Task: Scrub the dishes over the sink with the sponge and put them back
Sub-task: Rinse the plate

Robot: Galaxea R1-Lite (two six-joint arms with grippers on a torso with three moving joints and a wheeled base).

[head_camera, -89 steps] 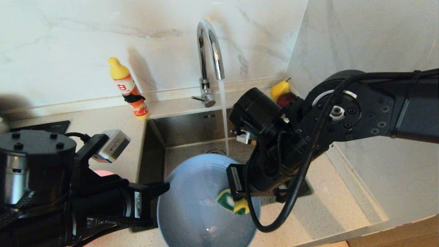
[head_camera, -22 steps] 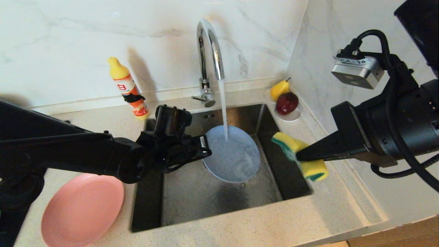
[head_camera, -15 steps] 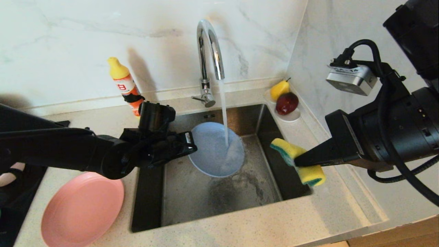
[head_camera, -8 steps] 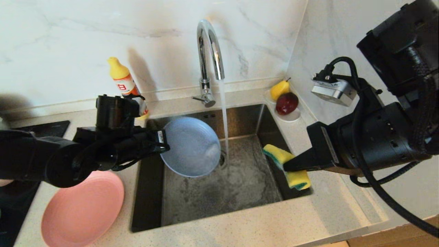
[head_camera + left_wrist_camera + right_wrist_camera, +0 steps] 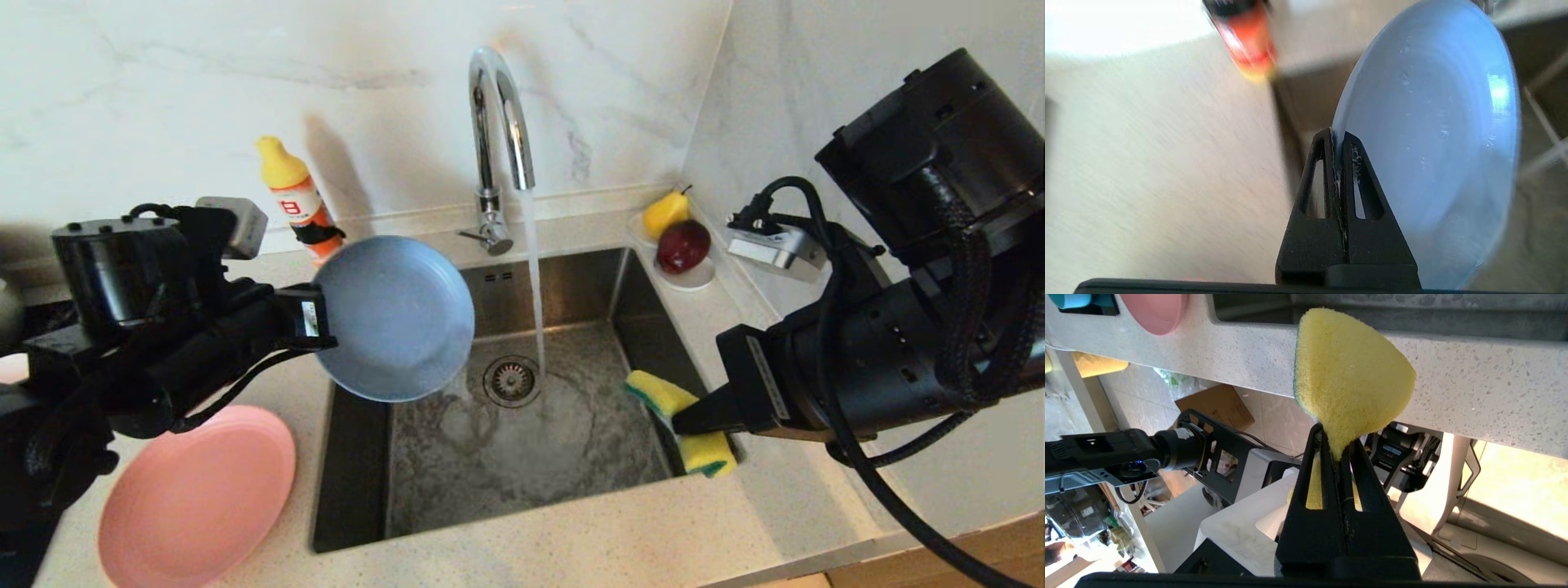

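Nearest the robot, at seven o'clock in the head view, the pink plate (image 5: 196, 496) lies flat on the surface (image 5: 571, 547), clear of the sink (image 5: 531, 425). Directly beyond it, toward ten o'clock, the left end effector (image 5: 314, 320) is clamped on the rim of the grey-blue plate (image 5: 394, 318), which is held tilted above the sink's left rim, its face turned up toward the head camera. Judgement: set-down falls to this arm, since the open surface beside the pink plate lies toward seven o'clock from the held plate, and the plate must be tilted flat first. At four o'clock the right end effector (image 5: 684, 420) pinches the sponge (image 5: 678, 420) at its waist over the sink's right rim. Only the left wrist view shows droplets on the plate (image 5: 1437, 134); the right wrist view shows the sponge's (image 5: 1349, 371) yellow face.
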